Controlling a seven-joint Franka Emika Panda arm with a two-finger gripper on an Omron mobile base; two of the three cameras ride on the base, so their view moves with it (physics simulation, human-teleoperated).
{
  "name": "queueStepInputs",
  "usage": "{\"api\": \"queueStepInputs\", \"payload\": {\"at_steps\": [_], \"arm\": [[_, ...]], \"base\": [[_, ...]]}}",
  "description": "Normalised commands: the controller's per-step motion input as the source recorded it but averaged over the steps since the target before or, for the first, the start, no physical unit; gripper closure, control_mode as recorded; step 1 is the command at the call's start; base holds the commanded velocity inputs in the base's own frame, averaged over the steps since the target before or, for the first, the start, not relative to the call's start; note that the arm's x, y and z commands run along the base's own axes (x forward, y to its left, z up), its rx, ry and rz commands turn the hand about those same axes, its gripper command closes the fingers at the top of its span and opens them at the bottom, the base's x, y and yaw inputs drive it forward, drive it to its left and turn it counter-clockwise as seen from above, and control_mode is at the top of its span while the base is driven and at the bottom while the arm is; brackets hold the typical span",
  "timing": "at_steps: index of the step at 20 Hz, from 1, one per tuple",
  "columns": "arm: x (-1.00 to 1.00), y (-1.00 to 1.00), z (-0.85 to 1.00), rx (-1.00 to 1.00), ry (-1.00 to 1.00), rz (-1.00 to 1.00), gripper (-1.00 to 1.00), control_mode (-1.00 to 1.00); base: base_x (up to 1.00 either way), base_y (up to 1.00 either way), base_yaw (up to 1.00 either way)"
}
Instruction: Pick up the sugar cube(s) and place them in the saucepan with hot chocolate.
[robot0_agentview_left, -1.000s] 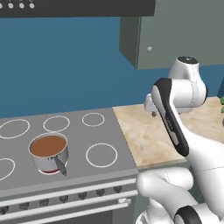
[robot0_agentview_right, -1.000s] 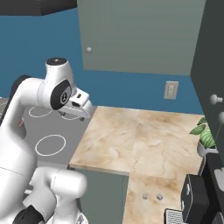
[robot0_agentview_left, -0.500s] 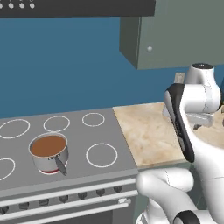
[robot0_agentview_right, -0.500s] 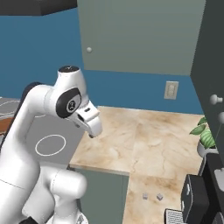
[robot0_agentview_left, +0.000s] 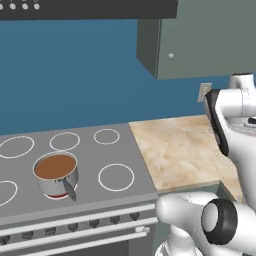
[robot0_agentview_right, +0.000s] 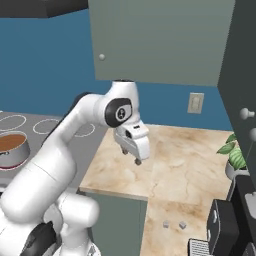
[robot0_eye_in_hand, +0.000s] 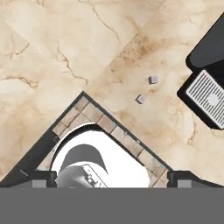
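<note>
Gripper (robot0_agentview_right: 137, 161) is hanging over the marble counter (robot0_agentview_right: 195, 165), finger spacing indeterminable. Two sugar cubes (robot0_agentview_right: 173, 225) are lying at its 5 o'clock; saucepan (robot0_agentview_right: 11, 149) is sitting at 9 o'clock on the stove.

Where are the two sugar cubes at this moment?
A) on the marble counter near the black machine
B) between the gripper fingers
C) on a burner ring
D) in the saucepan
A: both sugar cubes lie on the marble counter, beside the black machine, far from the saucepan.
</note>
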Motion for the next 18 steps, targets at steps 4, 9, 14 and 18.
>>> {"api": "queueStepInputs", "payload": {"at_steps": [4, 9, 14, 18], "arm": [[0.03, -1.0, -0.37, 0.0, 0.24, -0.08, -1.0, -1.0], [-0.49, -0.71, -0.77, 0.03, 0.03, -0.15, -1.0, -1.0], [-0.17, -0.01, -0.55, 0.13, -0.25, -0.07, -1.0, -1.0], [0.01, 0.08, -0.32, 0.04, -0.19, 0.0, -1.0, -1.0]], "base": [[0.0, 0.0, 0.0], [0.0, 0.0, 0.0], [0.0, 0.0, 0.0], [0.0, 0.0, 0.0]]}}
